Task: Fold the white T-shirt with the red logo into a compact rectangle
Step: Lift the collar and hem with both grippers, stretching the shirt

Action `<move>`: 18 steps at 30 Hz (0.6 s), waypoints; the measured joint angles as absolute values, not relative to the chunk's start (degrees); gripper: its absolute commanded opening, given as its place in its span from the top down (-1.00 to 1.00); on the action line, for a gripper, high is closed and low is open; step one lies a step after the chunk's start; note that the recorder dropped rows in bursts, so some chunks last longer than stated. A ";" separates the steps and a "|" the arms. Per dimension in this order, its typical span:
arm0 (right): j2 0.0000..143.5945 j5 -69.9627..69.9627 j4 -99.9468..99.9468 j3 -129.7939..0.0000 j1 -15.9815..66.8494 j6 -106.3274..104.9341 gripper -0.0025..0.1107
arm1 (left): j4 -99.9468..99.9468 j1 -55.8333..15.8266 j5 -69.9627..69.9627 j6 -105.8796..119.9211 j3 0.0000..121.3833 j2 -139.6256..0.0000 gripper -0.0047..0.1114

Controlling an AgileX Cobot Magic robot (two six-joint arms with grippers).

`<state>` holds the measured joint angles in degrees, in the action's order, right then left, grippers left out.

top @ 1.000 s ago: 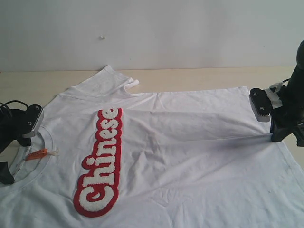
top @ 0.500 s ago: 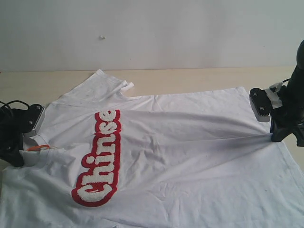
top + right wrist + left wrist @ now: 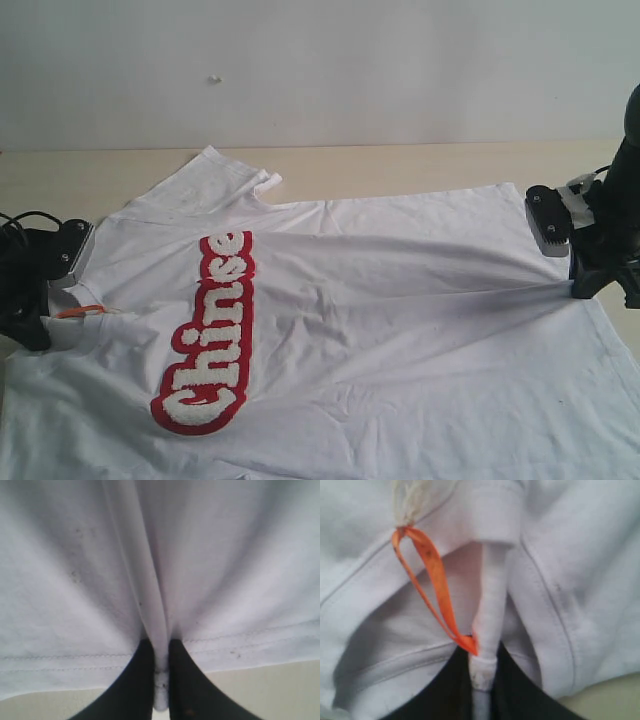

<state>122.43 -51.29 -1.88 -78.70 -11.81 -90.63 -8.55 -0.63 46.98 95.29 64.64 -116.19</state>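
The white T-shirt (image 3: 400, 330) lies spread over the table, chest up, with the red logo (image 3: 212, 335) running along its left part. My left gripper (image 3: 35, 320) is shut on the ribbed collar (image 3: 487, 630), beside the orange neck tag (image 3: 432, 575). The collar is pinched into a fold between the black fingers (image 3: 447, 690). At the right, my right gripper (image 3: 590, 285) is shut on the hem (image 3: 160, 680), with a ridge of cloth (image 3: 145, 580) pulled taut from the black fingers (image 3: 135, 680). A tense crease runs across the shirt between the two grips.
A sleeve (image 3: 215, 180) lies on the pale wooden table (image 3: 400, 165) towards the white wall (image 3: 320, 70). The shirt's near side runs out of the exterior view at the bottom. Bare tabletop (image 3: 275, 690) shows beside the hem.
One second ago the collar lay open and flat; my left gripper then closed on it, bunching the neck and drawing the sleeve and logo leftwards. Nothing moved in the last half second.
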 measured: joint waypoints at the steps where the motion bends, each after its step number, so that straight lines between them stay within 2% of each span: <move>1: 122.43 -51.29 -1.88 -78.70 -11.81 -90.63 0.96 | -8.55 -0.63 46.98 95.29 64.64 -116.19 0.89; 18: 122.43 -51.29 -1.88 -78.70 -11.81 -90.63 0.96 | -9.40 -0.63 46.98 95.51 64.64 -116.23 0.89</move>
<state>122.43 -51.29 -1.88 -78.70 -11.81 -90.63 -9.40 -0.63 46.98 95.51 64.64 -116.23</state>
